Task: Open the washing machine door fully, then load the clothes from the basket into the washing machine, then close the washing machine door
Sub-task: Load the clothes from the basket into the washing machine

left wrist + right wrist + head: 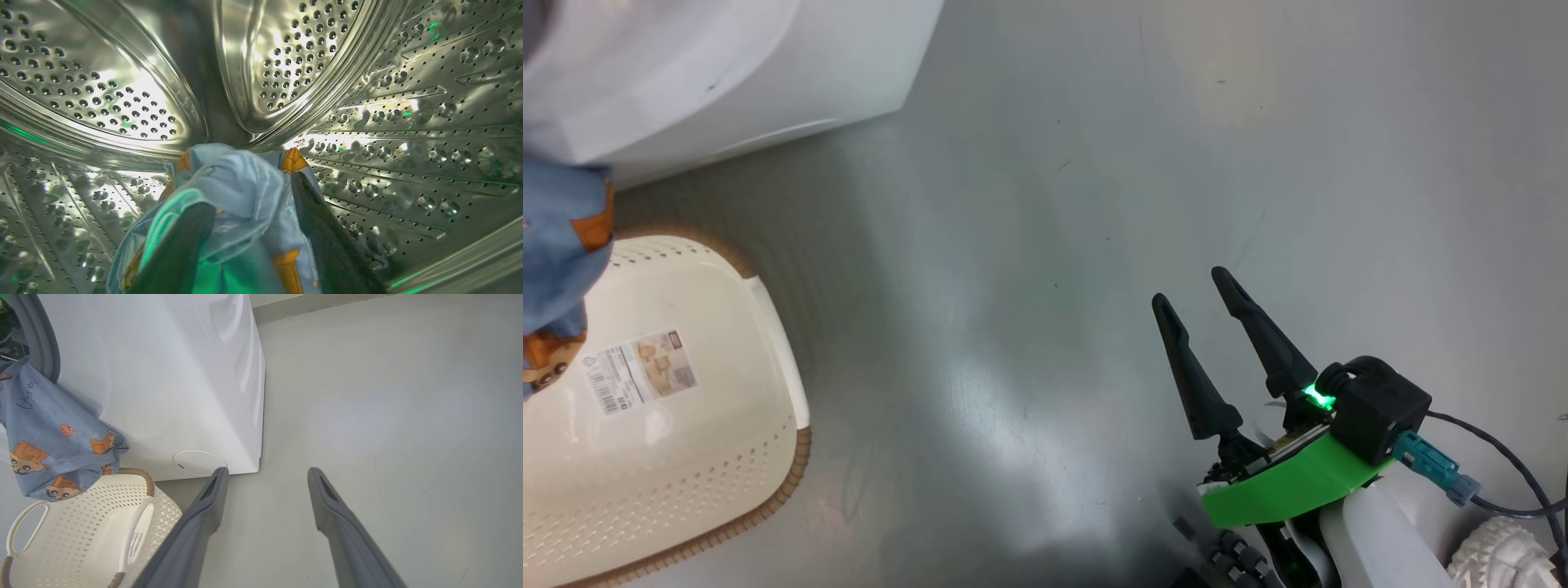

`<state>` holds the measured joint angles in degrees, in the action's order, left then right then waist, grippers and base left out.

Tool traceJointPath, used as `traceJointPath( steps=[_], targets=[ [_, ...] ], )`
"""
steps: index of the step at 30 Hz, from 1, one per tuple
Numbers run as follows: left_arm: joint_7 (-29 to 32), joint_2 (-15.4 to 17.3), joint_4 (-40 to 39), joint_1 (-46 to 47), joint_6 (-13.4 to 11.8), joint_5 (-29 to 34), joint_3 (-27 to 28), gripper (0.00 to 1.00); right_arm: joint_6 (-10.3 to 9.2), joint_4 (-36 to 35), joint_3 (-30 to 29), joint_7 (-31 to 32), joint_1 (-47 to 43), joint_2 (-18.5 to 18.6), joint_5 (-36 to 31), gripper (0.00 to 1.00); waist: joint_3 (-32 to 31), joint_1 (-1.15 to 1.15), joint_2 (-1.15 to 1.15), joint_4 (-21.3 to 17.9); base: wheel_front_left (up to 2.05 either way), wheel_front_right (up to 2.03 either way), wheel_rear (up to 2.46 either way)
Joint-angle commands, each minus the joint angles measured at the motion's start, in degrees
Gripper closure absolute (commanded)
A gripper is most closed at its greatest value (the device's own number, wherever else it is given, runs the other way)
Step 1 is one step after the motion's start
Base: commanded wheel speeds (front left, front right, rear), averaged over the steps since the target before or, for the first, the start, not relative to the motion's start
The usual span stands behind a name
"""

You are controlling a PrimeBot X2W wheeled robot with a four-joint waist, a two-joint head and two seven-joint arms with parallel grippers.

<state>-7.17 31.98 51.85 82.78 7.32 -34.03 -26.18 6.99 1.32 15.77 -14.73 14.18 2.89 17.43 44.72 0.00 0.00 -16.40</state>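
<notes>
Left gripper (252, 192) is deep inside the steel drum (408, 122), jaws spread apart, the clothes (237, 179) draped over both fingers and bunched between them. Outside, a tail of that blue bear print hangs from the mouth of the washing machine (163, 375), dangling just above the basket (81, 522) on the floor (1094, 163). Right gripper (1191, 286) hovers over the floor to the right, jaws spread wide, holding nothing

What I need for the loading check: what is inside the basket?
The basket floor shows just a label sticker. The hanging clothes cover its far edge; the right claw hides a corner.
</notes>
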Motion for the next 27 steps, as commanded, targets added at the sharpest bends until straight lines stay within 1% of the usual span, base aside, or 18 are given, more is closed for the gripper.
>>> traceJointPath(
  steps=[1, 11, 18, 27],
  targets=[
    [-0.77, 2.17, -0.31, 1.16, 0.14, -0.53, 0.89, 0.00, 0.50, -0.87, 0.85, -0.27, -1.25, -0.02, 0.21, 0.00, -0.30, 0.00, 0.00, 0.33, 0.00, 0.00, 0.00],
    [-5.37, -0.26, 1.40, -0.30, -0.36, 0.90, -0.96, 0.00, 0.50, -0.12, -0.42, -0.27, -0.26, -0.02, -0.58, 0.00, -2.44, 0.00, 0.00, 2.27, 0.00, 0.00, 0.00],
    [-7.10, -1.57, 0.85, -2.32, -0.78, 0.23, -0.27, 0.00, 0.50, 0.49, -1.04, -0.27, 0.31, -0.02, -1.06, 0.00, -3.72, 0.00, 0.00, 3.97, 0.00, 0.00, 0.00],
    [-7.77, -2.62, -3.98, -6.59, -1.56, -0.24, 1.45, 0.00, 0.50, 1.16, -2.24, -0.27, 0.77, -0.02, -1.23, 0.00, -4.87, 0.00, 0.00, 6.00, 0.00, 0.00, 0.00]
  ],
)
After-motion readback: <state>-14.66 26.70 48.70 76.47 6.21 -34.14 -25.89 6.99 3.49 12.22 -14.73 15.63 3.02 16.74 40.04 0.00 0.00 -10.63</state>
